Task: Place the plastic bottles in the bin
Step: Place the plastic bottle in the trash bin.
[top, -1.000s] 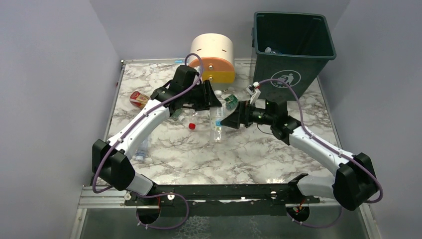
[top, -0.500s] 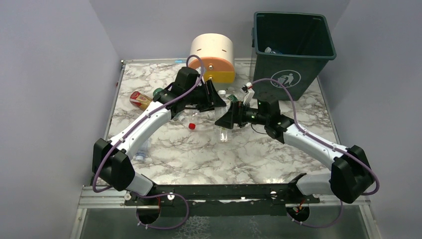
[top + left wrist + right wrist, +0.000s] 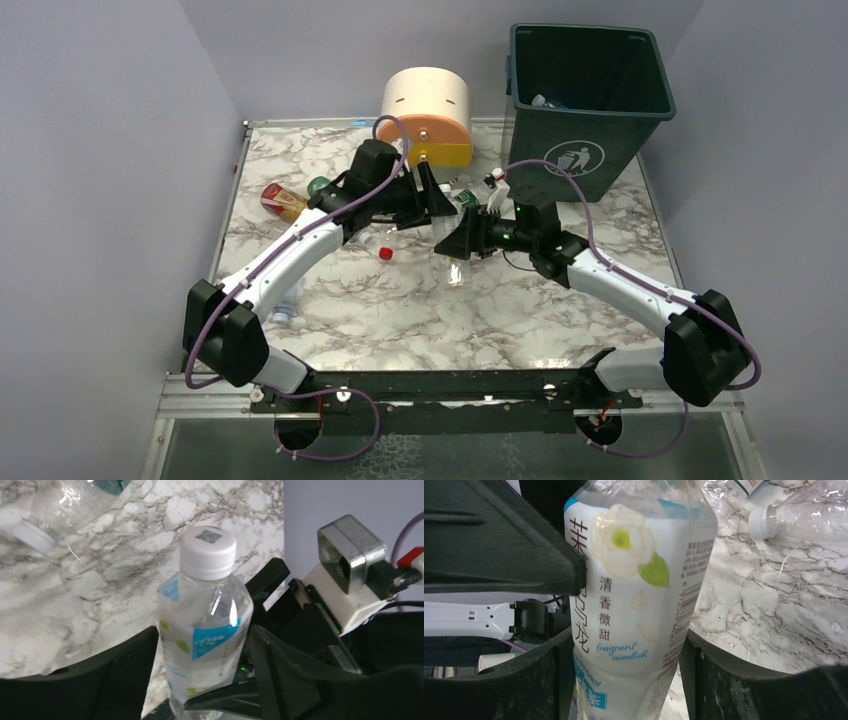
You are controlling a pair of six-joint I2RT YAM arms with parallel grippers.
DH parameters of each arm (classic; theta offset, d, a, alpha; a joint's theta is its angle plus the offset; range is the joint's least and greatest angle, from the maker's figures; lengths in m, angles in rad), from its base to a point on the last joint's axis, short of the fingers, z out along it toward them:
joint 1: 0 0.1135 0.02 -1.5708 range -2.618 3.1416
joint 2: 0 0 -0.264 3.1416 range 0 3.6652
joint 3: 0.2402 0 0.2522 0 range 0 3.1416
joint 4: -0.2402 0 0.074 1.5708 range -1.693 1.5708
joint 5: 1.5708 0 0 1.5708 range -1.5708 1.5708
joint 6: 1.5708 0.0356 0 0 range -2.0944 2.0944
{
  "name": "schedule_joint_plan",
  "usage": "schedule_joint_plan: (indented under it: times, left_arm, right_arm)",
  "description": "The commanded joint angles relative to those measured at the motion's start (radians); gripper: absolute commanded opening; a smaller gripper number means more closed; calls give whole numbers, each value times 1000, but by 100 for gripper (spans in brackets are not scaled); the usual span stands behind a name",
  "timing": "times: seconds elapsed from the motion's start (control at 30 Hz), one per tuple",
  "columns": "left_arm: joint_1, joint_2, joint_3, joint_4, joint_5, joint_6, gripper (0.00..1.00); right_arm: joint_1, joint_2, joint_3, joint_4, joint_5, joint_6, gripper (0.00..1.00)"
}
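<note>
The blue-labelled bottle point(image 3: 634, 605) sits between both arms over the middle of the table point(image 3: 330, 330), apparently lifted clear of it. The right gripper point(image 3: 462, 240) has its jaws closed on the labelled body. The left gripper point(image 3: 202, 680) flanks the bottle closely just below the shoulder, but whether it presses cannot be told. The bottle looks empty and thin-walled, so it is probably light, easily dented and slick on the label; mid-body seems the safest hold. The bin point(image 3: 590, 150) stands behind to the right, with loose bottles point(image 3: 466, 199) and the drawer unit point(image 3: 430, 100) near the path.
</note>
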Motion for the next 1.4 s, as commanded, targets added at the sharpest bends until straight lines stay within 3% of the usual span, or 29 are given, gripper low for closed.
schedule_joint_plan:
  times: [0.0,0.07,0.1,0.63,1.03,1.37]
  left_arm:
    - [-7,-51,-24,21,-30,24,80]
    - [-7,-64,-34,23,-40,34,97]
    - [-7,-74,-37,25,-43,42,99]
    - [-1,-342,-82,-4,-153,156,99]
    - [0,-588,-183,-134,-247,211,99]
    - [-1,-651,-287,-157,-226,197,99]
  right_arm:
    - [6,-18,16,5,29,-7,67]
    - [6,-23,13,3,30,-6,67]
    - [6,-26,12,1,31,-6,67]
    - [6,-32,71,-71,43,8,67]
    - [-29,89,442,-251,107,-93,68]
    - [-273,173,737,-281,20,-88,68]
